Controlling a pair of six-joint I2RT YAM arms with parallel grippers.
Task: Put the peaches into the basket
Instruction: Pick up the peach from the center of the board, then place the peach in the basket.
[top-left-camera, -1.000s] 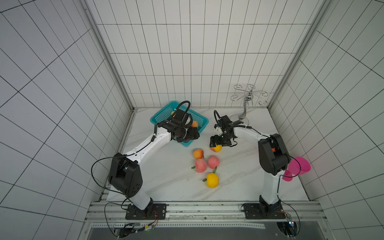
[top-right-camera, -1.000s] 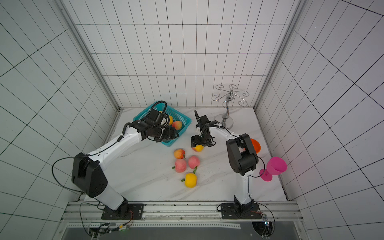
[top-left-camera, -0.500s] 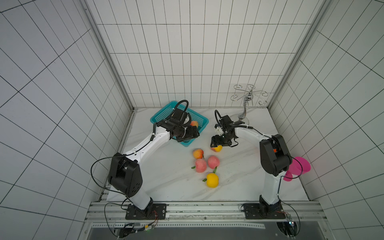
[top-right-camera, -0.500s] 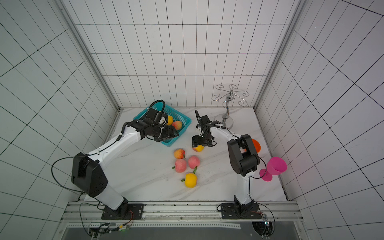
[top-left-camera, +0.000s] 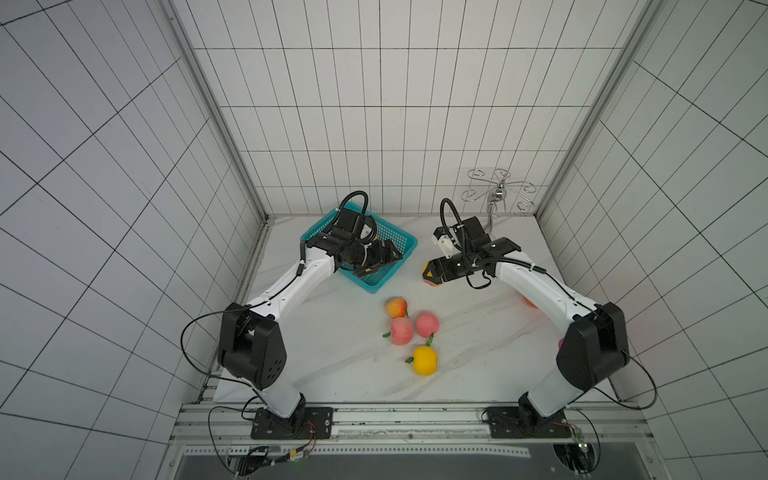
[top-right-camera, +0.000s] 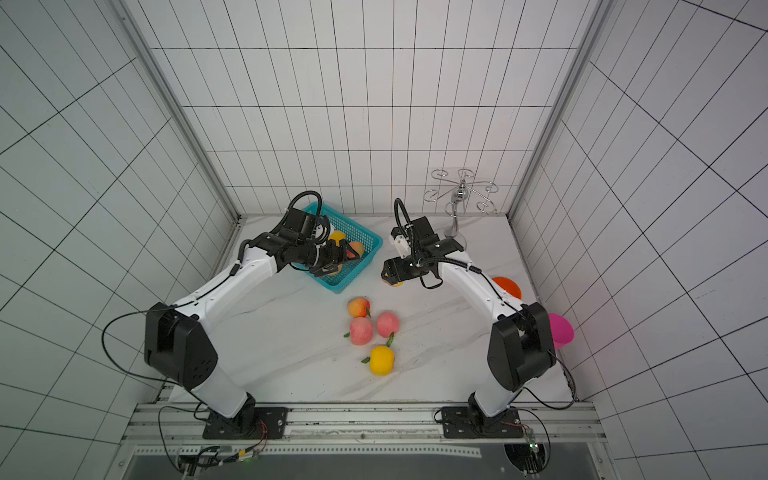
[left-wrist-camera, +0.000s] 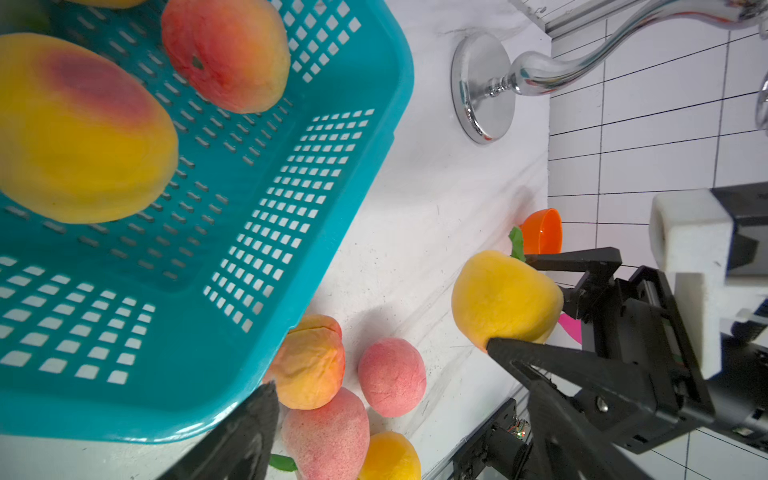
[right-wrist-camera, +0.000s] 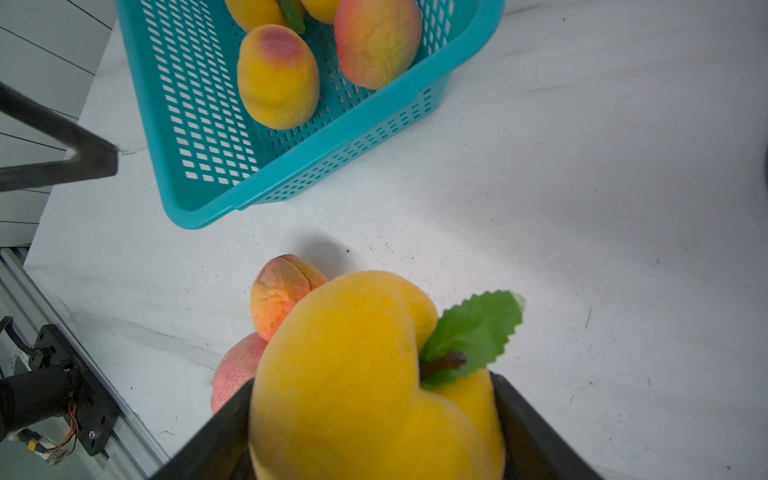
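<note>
Gripping the yellow peach (right-wrist-camera: 345, 365) from both sides, my right end effector (left-wrist-camera: 509, 303) is clenched on it and holds it off the counter (top-left-camera: 332, 353), prob. to clear the basket (top-right-camera: 359, 268) wall; it hangs just beside that wall, not over it yet. Left end effector (top-right-camera: 334, 262) hovers over the basket w/ jaws spread, empty; some peaches (right-wrist-camera: 276, 79) lie inside, four more sit on the counter.

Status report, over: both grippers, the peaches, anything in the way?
Left gripper open, empty, over the basket. Right gripper shut on a yellow peach beside the basket. Four peaches loose on the table. Left gripper may block the drop.
</note>
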